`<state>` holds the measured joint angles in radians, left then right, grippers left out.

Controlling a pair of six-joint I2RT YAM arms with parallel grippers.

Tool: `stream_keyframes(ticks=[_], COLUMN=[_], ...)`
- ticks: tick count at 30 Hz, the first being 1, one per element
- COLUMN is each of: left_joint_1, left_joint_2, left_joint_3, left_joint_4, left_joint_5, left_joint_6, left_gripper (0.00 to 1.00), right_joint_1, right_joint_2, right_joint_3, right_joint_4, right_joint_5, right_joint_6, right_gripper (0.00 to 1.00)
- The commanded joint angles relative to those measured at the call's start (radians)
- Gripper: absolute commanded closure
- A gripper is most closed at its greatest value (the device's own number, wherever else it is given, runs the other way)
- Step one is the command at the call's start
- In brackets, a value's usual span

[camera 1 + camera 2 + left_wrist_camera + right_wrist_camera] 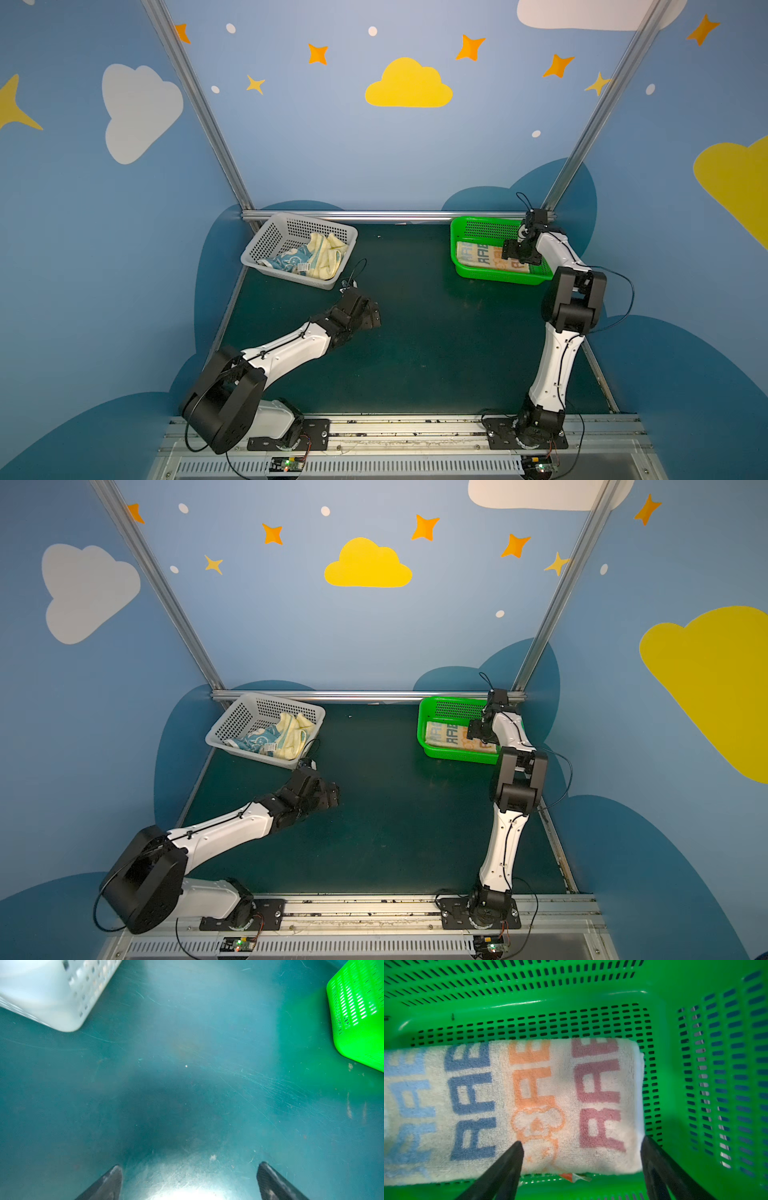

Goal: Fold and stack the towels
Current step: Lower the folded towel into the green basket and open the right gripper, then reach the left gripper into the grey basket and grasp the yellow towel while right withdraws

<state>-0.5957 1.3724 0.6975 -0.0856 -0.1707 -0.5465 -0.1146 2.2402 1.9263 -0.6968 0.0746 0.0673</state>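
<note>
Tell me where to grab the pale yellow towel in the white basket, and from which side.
Pinch the raised fold of the pale yellow towel on its half away from the blue towel, coming straight down from above: it lies crumpled inside the white basket, whose walls likely block any sideways approach.

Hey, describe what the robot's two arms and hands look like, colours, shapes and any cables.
Both arms match: the left arm and right arm have smooth white shell links joined by bulky black rounded joints, on black base plates. Thin black cables run along them. The left hand and right hand are black, each with two slim tapered fingers. No markings are readable.
</note>
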Motion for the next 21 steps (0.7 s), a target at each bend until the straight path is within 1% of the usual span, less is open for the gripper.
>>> stream_keyframes(ticks=[1,5,9,12,16,17,19,21], left_joint_1=[0.002,0.01,0.039,0.074,0.14,0.161,0.204,0.247], left_joint_2=[-0.016,-0.025,-0.039,-0.051,-0.052,-0.048,-0.037,-0.026], left_joint_3=[0.033,0.07,0.131,0.172,0.204,0.211,0.224,0.237], left_joint_4=[-0.054,-0.079,-0.112,-0.129,-0.145,-0.151,-0.165,-0.175], left_joint_5=[-0.032,-0.067,-0.109,-0.128,-0.149,-0.15,-0.15,-0.148], left_joint_6=[0.03,0.049,0.091,0.126,0.151,0.15,0.138,0.131], left_gripper=[0.0,0.0,0.0,0.0,0.0,0.0,0.0,0.0], right_joint_1=[0.001,0.034,0.11,0.19,0.306,0.334,0.375,0.391], right_joint_2=[-0.097,-0.195,-0.319,-0.403,-0.481,-0.5,-0.527,-0.55], right_joint_3=[-0.049,-0.137,-0.273,-0.35,-0.434,-0.451,-0.479,-0.493], right_joint_4=[0.031,0.085,0.191,0.253,0.327,0.341,0.354,0.328], right_joint_5=[0.022,0.029,0.068,0.139,0.243,0.28,0.341,0.313], right_joint_6=[0.019,0.003,-0.027,-0.056,-0.13,-0.125,-0.049,0.054], right_gripper=[0.14,0.14,0.14,0.14,0.14,0.11,0.11,0.11])
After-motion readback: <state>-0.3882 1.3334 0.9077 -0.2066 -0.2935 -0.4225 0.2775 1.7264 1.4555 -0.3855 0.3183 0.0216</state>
